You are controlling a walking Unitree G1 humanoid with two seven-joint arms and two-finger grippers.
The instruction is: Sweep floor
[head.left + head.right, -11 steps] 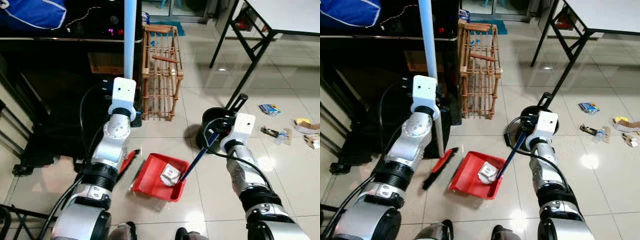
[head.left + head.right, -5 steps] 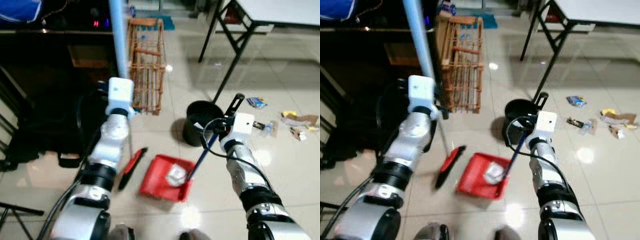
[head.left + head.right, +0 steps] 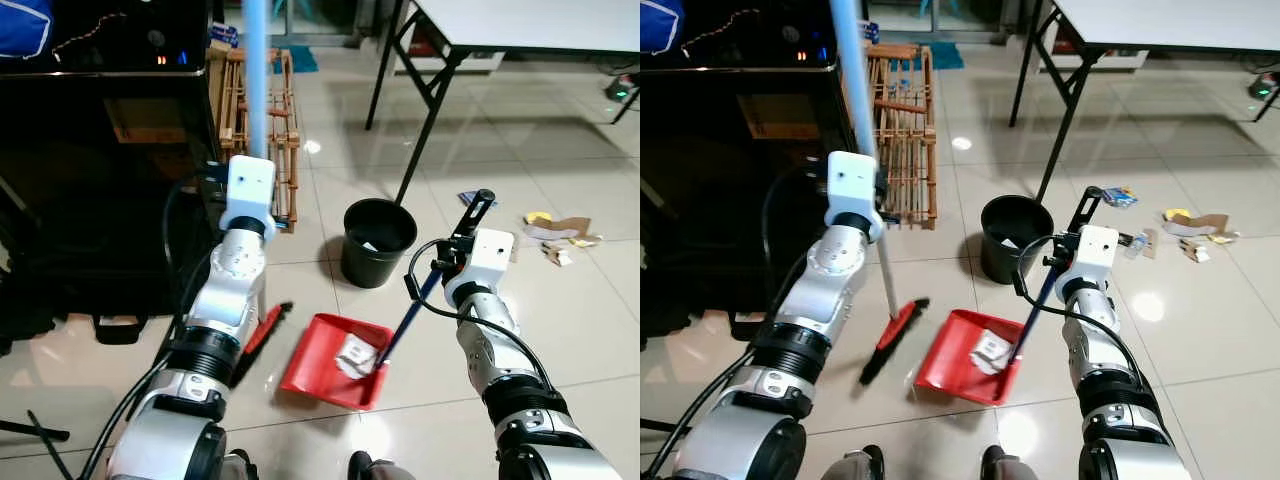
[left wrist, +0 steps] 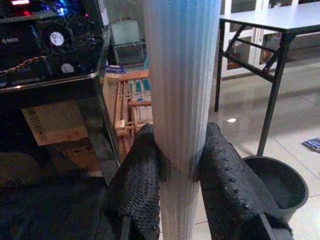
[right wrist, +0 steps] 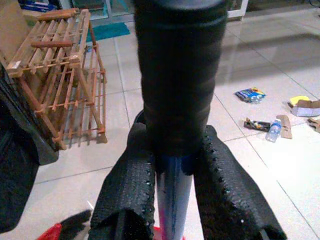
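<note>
The left gripper (image 4: 177, 165) is clamped tight on the pale blue broom handle (image 3: 850, 60), fingers (image 4: 140, 185) pressed to either side, so the pole stands nearly upright and the red-and-black broom head (image 3: 892, 338) rests on the tile just beside the red dustpan (image 3: 325, 355). The right gripper (image 5: 172, 165) is closed around the dustpan handle (image 3: 410, 315), just below its black grip, which holds the pan tilted with its open lip toward the broom head. A crumpled white scrap (image 3: 355, 352) lies in the dustpan against its back wall, so one load looks collected already.

The black bin (image 3: 378, 240) stands just beyond the dustpan, near enough to tip into; it seems to hold a bit of paper, though that is hard to make out. More litter (image 3: 555, 228) lies well apart from the dustpan, toward the robot's right, past the black table leg (image 3: 425, 120). Open tile runs between dustpan and litter. The wooden rack (image 3: 902, 130) and the dark cabinet (image 3: 100, 170) hem in the far left side of the dustpan, so room to swing the broom is tight there.
</note>
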